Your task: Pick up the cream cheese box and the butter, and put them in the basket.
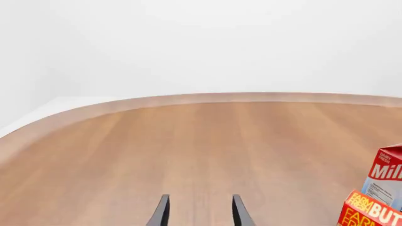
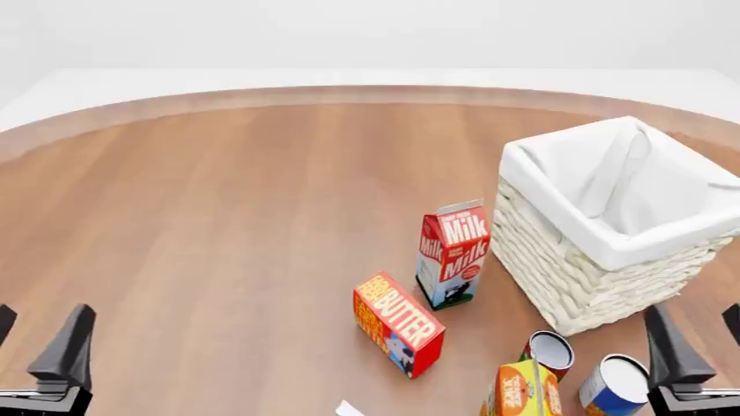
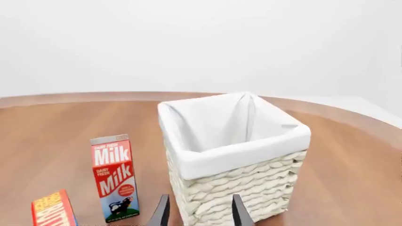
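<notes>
The butter, a red-orange box with yellow lettering, lies on the table near the front middle; it also shows in the wrist views, butter and butter. Just in front of it, at the picture's lower edge, a white corner of the cream cheese box shows. The white wicker basket stands at the right with nothing seen inside, and it stands in the middle of the right wrist view. My left gripper hangs open at the near left, far from both boxes. My right gripper is open just in front of the basket.
A red-and-white milk carton stands upright between the butter and the basket. An orange juice carton and two cans crowd the near right, in front of the basket. The round wooden table curves away at the back.
</notes>
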`<state>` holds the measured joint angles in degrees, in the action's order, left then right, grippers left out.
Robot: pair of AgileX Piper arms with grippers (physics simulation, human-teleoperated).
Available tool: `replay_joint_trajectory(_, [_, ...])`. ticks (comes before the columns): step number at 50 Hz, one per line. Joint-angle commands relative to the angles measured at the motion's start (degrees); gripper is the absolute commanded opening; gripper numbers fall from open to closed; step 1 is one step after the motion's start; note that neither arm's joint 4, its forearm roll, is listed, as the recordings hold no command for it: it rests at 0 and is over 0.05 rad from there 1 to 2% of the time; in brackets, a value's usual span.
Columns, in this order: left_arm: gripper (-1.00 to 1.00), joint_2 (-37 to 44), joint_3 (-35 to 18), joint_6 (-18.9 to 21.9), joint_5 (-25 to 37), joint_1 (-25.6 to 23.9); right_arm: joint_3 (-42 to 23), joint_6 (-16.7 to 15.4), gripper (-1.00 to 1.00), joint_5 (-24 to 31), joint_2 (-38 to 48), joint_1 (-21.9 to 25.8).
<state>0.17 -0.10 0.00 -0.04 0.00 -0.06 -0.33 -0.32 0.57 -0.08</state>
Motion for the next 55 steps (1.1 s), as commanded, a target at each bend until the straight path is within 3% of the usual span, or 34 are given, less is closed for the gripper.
replay_joint_trajectory(1, [1.0, 0.3, -0.1, 0.0, -0.1, 0.0, -0.1, -0.5, 1.0, -0.8, 1.4, -0.4])
replay_joint_trajectory(8, [1.0, 0.3, -0.1, 0.0, -0.1, 0.0, -2.8, 1.3, 1.0, 1.9, 0.4, 1.5])
replay_joint_trajectory(12, [1.0, 0.3, -0.1, 0.0, -0.1, 0.0, -6.2, 2.3, 1.0, 1.2, 6.5, 2.9])
replay_joint_trajectory(14, [1.0, 0.3, -0.1, 0.0, -0.1, 0.0, -8.4, -0.9, 1.0, 2.5, 6.3, 4.1])
replay_joint_trajectory(15, [1.0, 0.3, -0.1, 0.0, -0.1, 0.0, -10.1, -0.6, 1.0, 3.7, 4.9, 3.4])
replay_joint_trajectory(17, [1.0, 0.3, -0.1, 0.0, -0.1, 0.0, -12.2, 3.6, 1.0, 3.6, 8.0, 3.8])
replay_joint_trajectory(18, [1.0, 0.3, -0.1, 0.0, -0.1, 0.0, -13.7, 5.4, 1.0, 4.2, 9.3, 6.3])
replay_joint_trajectory(21, [1.0, 0.3, -0.1, 0.0, -0.1, 0.0, -16.3, 6.0, 1.0, 3.9, 13.3, 8.4])
replay_joint_trajectory(28, [1.0, 0.3, -0.1, 0.0, -0.1, 0.0, -22.5, 4.0, 1.0, 6.0, 19.0, 13.1])
replay_joint_trajectory(34, [1.0, 0.3, -0.1, 0.0, -0.1, 0.0, -27.9, 4.2, 1.0, 8.7, 22.1, 15.9])
replay_joint_trajectory(42, [1.0, 0.3, -0.1, 0.0, -0.1, 0.0, -34.6, 1.2, 1.0, 11.9, 27.7, 21.2])
replay_joint_trajectory(55, [1.0, 0.3, -0.1, 0.0, -0.1, 0.0, -44.4, 6.0, 1.0, 12.0, 38.4, 26.6])
